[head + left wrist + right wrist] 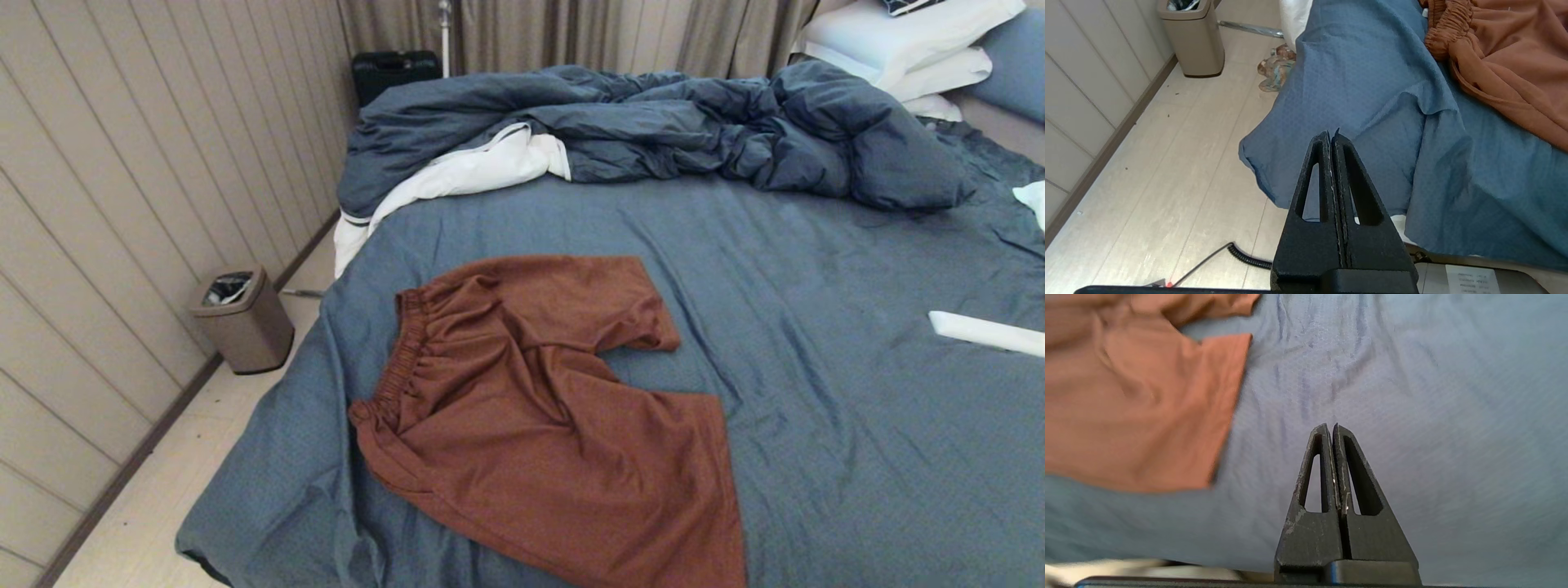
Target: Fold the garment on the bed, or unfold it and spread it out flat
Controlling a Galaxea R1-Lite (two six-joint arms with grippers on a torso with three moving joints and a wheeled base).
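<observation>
On the bed (816, 327), the garment (531, 408) is lying spread open near the left edge, waistband toward the floor side, both legs showing. Off the bed's corner, the left gripper (1332, 136) is hanging with fingers pressed together, holding nothing. Over bare sheet beside a leg hem, the right gripper (1330, 428) is likewise sitting closed and empty.

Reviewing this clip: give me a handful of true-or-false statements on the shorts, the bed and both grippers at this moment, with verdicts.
1. The garment lies on the bed. True.
2. The left gripper is clamped on the waistband. False: it is shut on nothing, apart from the garment, by the bed's corner.
3. The right gripper is shut, over bare sheet. True.
4. The duvet covers the garment. False: it is bunched further up the bed, apart from it.
5. A bin stands on the floor beside the bed. True.
</observation>
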